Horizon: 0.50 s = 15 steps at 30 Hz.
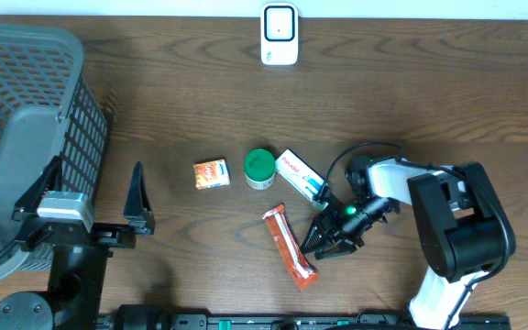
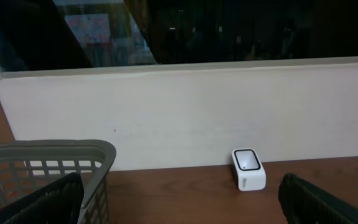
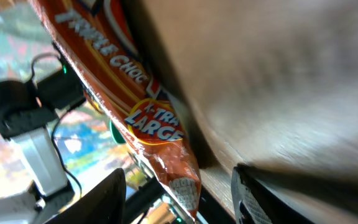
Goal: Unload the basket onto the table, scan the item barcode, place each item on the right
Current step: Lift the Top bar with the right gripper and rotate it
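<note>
Chocolate bar [image 1: 290, 247], location?
— Flat on wood-grain bench [image 1: 429, 92], beside right gripper [image 1: 324, 240]; jaws parted, empty.
— Left gripper [image 2: 180, 183]?
— Wide open, by basket [image 1: 26, 110]; scanner [image 1: 280, 35] against white wall [image 2: 197, 112].

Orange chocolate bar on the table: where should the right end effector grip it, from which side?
Likely mid-length of the orange bar, across its narrow width, from above: it lies flat, long and thin, diagonal. The right end effector sits beside it.

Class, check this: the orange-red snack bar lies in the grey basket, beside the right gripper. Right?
No. The snack bar lies on the table, not in the grey basket; it is beside the right gripper. The overhead view shows this.
</note>
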Available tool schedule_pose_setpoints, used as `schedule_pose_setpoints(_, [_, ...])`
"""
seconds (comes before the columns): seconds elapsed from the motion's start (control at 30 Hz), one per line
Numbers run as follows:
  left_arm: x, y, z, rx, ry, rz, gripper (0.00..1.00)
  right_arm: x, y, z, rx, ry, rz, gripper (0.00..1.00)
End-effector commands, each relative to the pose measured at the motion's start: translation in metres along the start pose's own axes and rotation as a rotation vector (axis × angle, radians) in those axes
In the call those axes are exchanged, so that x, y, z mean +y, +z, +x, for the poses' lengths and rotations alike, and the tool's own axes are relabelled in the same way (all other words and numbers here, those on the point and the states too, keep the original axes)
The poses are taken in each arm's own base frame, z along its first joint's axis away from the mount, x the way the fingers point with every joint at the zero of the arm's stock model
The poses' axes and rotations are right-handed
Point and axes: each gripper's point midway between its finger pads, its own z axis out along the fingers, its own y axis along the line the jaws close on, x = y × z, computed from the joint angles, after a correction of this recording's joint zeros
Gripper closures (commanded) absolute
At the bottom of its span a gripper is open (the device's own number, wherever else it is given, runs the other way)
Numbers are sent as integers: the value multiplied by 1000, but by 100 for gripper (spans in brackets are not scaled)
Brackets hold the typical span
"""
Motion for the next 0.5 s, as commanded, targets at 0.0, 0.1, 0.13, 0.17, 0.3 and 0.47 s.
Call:
schedule_pose_setpoints(0.0, [-1, -2, 0, -6, -11, 7, 1, -8, -14, -6, -63, -47, 100, 24])
schedule_pose_setpoints(0.1, [-1, -2, 0, -6, -11, 7, 1, -11, -18, -19, -123, -151, 198, 6])
schedule_pose_setpoints(0.13, [-1, -2, 0, -6, -11, 7, 1, -11, -16, -22, -130, -172, 212, 7])
schedule_pose_setpoints(0.17, [-1, -2, 0, -6, -11, 7, 1, -12, -14, -26, -138, -195, 226, 11])
schedule_pose_setpoints(0.3, [-1, -2, 0, -6, -11, 7, 1, -10, 0, -30, -142, -282, 244, 20])
schedule_pose_setpoints(0.47, [-1, -2, 0, -7, -10, 6, 1, -5, 9, -27, -114, -330, 255, 23])
